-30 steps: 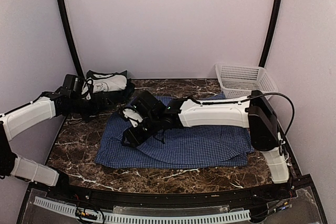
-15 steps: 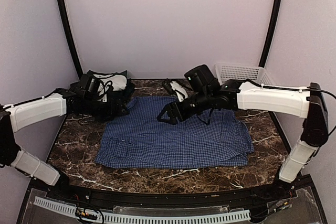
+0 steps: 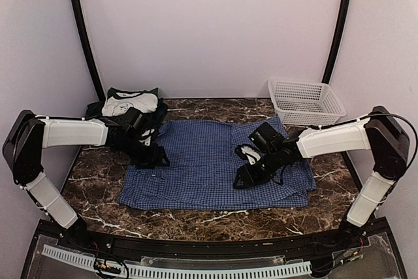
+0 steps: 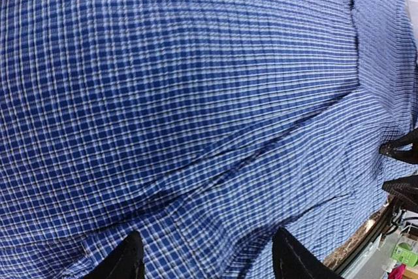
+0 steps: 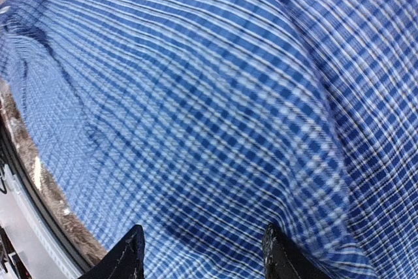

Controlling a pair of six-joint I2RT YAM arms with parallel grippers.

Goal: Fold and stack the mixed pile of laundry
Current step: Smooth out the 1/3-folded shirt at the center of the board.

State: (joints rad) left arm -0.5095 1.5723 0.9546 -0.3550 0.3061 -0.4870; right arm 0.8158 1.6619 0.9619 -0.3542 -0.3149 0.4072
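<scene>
Blue-and-white small check across the middle of the dark marble table (image 3: 91, 178): the button shirt (image 3: 202, 181), spread flat. At its left edge, the left claw (image 3: 155, 159), low over the cloth, fingers (image 4: 130, 262) well apart, gripping nothing. Over its right half, the right claw (image 3: 243, 178), likewise parted and holding nothing. Cannot tell whether either pair of tips touches the fabric. In the far left corner, just beside the shirt, a white garment with dark green parts (image 3: 130, 104), bundled. In the far right corner, a white lattice basket (image 3: 307, 106), near the shirt's corner.
</scene>
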